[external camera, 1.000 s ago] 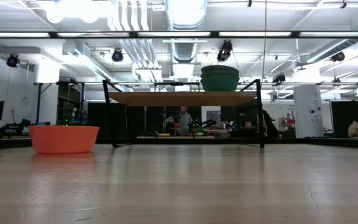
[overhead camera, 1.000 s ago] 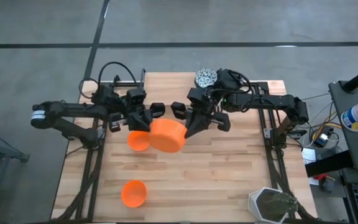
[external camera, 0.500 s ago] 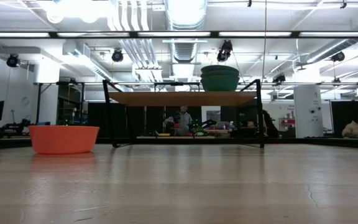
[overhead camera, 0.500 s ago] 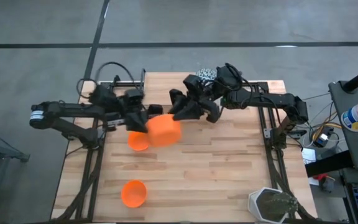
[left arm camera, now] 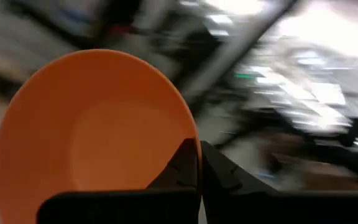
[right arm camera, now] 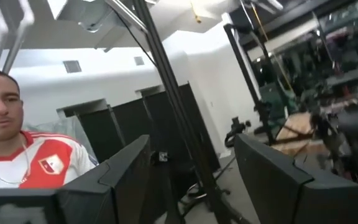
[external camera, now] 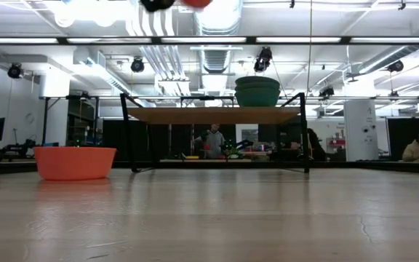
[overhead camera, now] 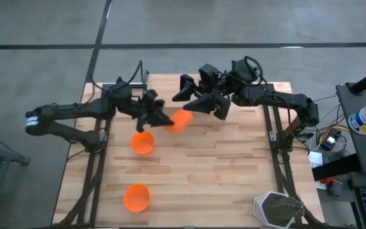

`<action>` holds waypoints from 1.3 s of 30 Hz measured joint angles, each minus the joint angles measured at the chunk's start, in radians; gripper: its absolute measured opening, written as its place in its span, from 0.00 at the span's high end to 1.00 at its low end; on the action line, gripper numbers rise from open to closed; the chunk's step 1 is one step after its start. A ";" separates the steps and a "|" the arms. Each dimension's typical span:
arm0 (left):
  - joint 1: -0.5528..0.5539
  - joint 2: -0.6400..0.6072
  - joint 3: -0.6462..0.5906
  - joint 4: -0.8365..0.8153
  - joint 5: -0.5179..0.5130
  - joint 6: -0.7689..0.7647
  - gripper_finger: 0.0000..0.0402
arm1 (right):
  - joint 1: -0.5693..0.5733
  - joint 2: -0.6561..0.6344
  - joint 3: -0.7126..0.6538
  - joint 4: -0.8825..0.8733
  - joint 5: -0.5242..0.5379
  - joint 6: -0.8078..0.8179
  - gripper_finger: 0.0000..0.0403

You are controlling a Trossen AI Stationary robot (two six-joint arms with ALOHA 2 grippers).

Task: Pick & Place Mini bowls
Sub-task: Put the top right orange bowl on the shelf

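Observation:
My left gripper is shut on an orange mini bowl held above the middle of the table; the left wrist view shows the bowl's hollow. My right gripper hangs open just beyond the bowl toward the far edge, with nothing between its fingers. A second orange mini bowl rests on its base on the table below my left arm. A third stands near the front left and also shows in the low view. My left gripper pinches the orange bowl's rim between its two shut fingers. The fingers come from the table's left. The bowl is lifted clear of the table, its opening turned toward the wrist.
A white hexagonal plant pot stands at the front right corner. Bare wood lies across the table's middle and right. A person shows in the room beyond the table, and a stand with green bowls is behind it.
My right gripper has opened, let go of the orange bowl and drawn back toward the far edge. My left gripper has shut on the bowl's rim, taken it over and carried it a little toward the table's right; the bowl has turned about.

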 joint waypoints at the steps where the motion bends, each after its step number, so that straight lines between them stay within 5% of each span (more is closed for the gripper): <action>1: 0.014 -0.012 0.000 -0.079 -0.057 0.053 1.00 | 0.000 -0.005 0.000 0.001 0.001 -0.012 0.43; 8: 0.095 -0.029 0.003 -0.396 -0.493 0.271 1.00 | 0.005 -0.025 0.001 -0.001 0.002 -0.040 0.43; 14: 0.138 0.042 0.065 -0.562 -0.604 0.359 1.00 | 0.014 -0.025 0.003 -0.002 0.001 -0.039 0.44; 25: 0.157 0.344 0.416 -0.962 -0.717 0.621 1.00 | 0.030 -0.025 0.003 -0.002 -0.002 -0.058 0.44; 32: 0.156 0.507 0.582 -1.061 -0.797 0.748 1.00 | 0.045 -0.025 0.003 -0.002 -0.002 -0.058 0.44; 39: 0.162 0.597 0.614 -1.114 -0.817 0.790 1.00 | 0.060 -0.025 0.002 -0.001 -0.003 -0.061 0.44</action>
